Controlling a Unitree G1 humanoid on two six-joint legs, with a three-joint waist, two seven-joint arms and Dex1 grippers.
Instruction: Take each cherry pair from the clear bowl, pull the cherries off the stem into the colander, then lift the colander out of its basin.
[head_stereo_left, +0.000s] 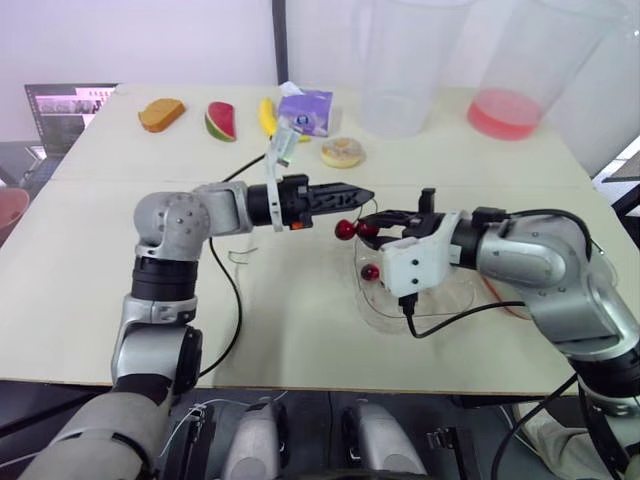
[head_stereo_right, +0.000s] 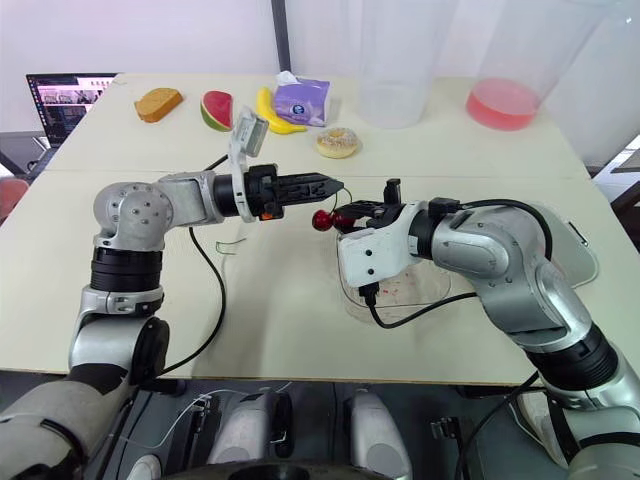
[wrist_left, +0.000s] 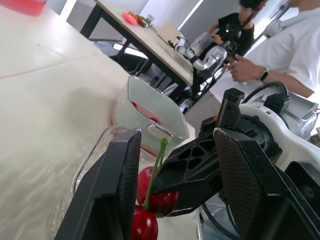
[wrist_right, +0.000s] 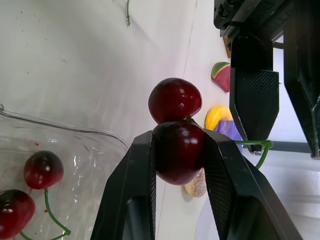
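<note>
Stem-pulling step: my right tool (wrist_right: 178, 140) clamps one cherry of the cherry pair (head_stereo_left: 350, 229) lifted beside the clear bowl (wrist_right: 75, 130), while my left tool (wrist_left: 177, 145) is open astride the stem (wrist_left: 155, 170), which it must next pinch and pull.

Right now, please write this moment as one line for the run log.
right hand: shut on cherry | left hand: open around stem | clear bowl: more cherries inside

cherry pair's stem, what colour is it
green; the stem joining the dark red cherry pair shows best in the left wrist view
</note>
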